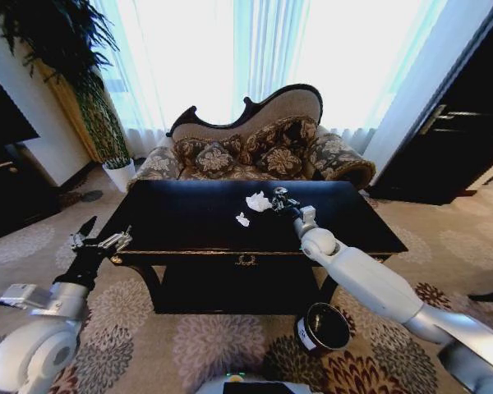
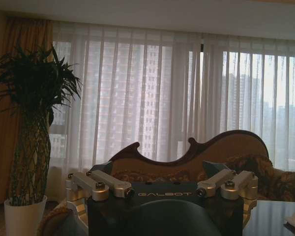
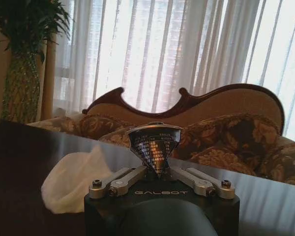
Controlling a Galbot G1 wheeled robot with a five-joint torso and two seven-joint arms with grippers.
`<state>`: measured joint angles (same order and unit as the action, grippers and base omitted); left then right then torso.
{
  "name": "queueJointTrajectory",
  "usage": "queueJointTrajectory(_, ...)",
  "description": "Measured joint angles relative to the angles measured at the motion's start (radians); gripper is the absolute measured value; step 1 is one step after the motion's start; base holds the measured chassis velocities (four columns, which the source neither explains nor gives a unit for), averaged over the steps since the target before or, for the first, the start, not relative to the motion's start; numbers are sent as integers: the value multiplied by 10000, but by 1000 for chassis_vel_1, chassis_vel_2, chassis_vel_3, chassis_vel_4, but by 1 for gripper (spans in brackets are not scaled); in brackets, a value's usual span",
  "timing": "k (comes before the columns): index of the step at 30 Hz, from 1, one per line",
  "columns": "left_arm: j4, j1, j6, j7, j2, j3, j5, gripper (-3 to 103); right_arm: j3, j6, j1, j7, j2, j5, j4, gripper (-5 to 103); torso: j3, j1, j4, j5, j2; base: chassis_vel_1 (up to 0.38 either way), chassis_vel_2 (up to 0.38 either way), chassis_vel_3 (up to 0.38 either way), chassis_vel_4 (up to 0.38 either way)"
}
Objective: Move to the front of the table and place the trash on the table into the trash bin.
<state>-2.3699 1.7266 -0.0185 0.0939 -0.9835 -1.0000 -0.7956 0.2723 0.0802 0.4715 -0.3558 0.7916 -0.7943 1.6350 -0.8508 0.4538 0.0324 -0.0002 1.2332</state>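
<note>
The robot stands in front of the table; its right arm reaches out over the top, and the right end effector sits near the far edge of the table, closed on a small dark cup with tiny print on it; the cup is pinched down low at its narrow part, so its wide top stands up above the fingers. A big white tissue wad lies on the table just beside the cup, and a smaller tissue wad lies a little nearer the front edge. The bin stands on the carpet below the front of the table, toward the right-hand corner. The left end effector hangs off the left end of the table, wide open and holding nothing.

The grip looks thin, so the cup may tip or slip out on the way to the bin; if it falls it may roll on the shiny table or drop on the carpet. The cup may also drag the big tissue along as it lifts. The bin is small and low, so a drop from high up may miss it; the arm may also bump the front edge of the table while coming back.
</note>
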Motion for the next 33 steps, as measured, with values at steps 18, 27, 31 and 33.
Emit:
queueJointTrajectory(18,0,0,0,0,0,1,-1,100,-5445,-392,5571,381,-1107,394,3313,0,1,-1,3,2,1,0,0,0,0)
queueJointTrajectory(27,0,0,1,0,0,0,0,100,-8739,-1094,9066,996,92,956,4936,0,1,-1,0,-1,2,0,0,0,0)
queueJointTrajectory(31,0,0,0,0,0,1,-1,100,-10319,-1862,10482,1501,896,1673,5378,0,1,-1,1,-2,2,0,0,0,0)
queueJointTrajectory(33,0,0,0,0,0,0,0,100,-10547,-2039,10740,1622,1073,1820,5443,0,1,-1,-1,-3,2,0,0,0,0)
